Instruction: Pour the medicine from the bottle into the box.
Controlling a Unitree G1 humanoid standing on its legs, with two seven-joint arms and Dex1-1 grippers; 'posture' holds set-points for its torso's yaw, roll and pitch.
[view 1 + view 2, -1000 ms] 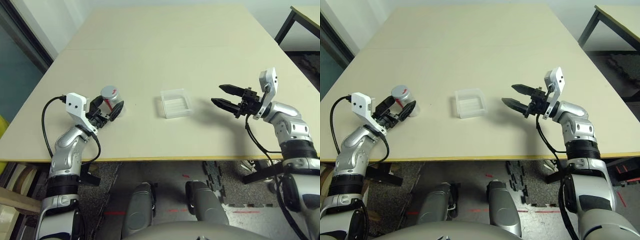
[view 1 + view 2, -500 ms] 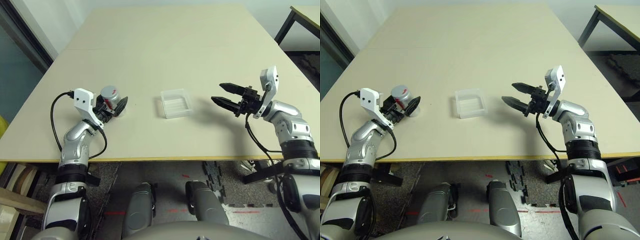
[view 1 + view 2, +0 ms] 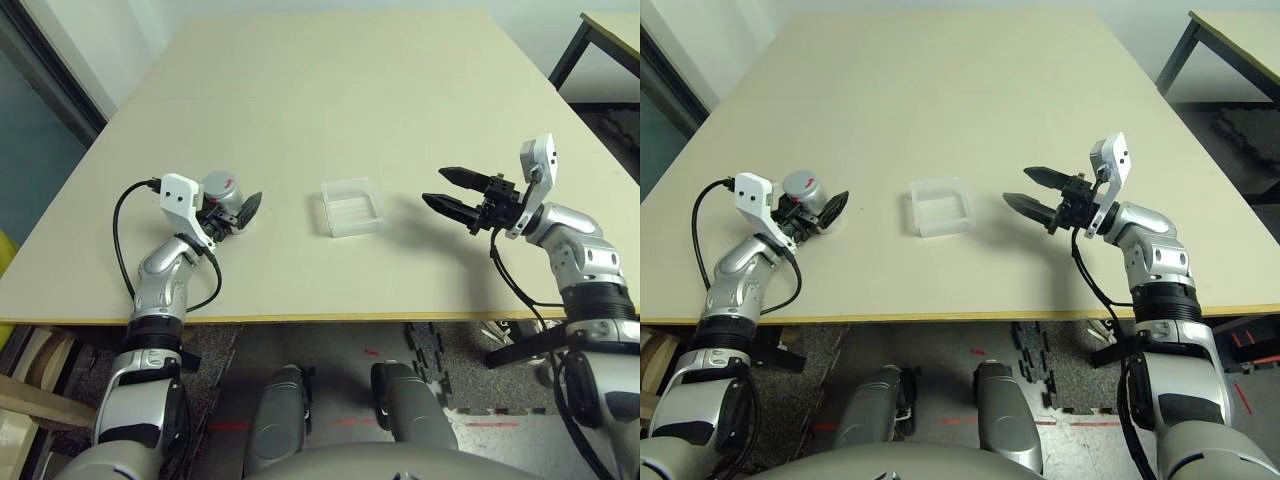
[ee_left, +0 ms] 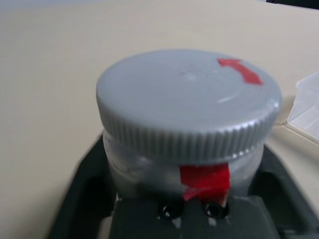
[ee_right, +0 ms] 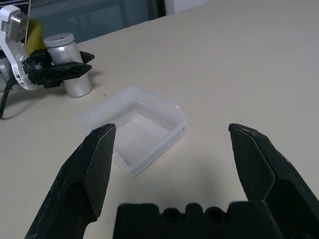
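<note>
A: We see the left gripper (image 3: 235,212) open around the small silver-grey cylindrical bottle (image 3: 222,195), upright on the beige table (image 3: 330,90).

B: We read no lettering, only red tape. The right gripper (image 3: 447,190), fingers apart, hovers beside the clear frosty square plastic box (image 3: 351,206).

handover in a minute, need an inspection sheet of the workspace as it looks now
surface: beige table, bare apart from the job's things
job's things: bottle upright, grey cap on, red stripe; clear box at centre, looks empty
clutter: nothing seen
grippers: left gripper open around the bottle's body; right gripper open, hanging beside the box, apart from it
cables: black cable looping off the left wrist; another along the right forearm
surroundings: second table at far right; dark floor mats below
</note>
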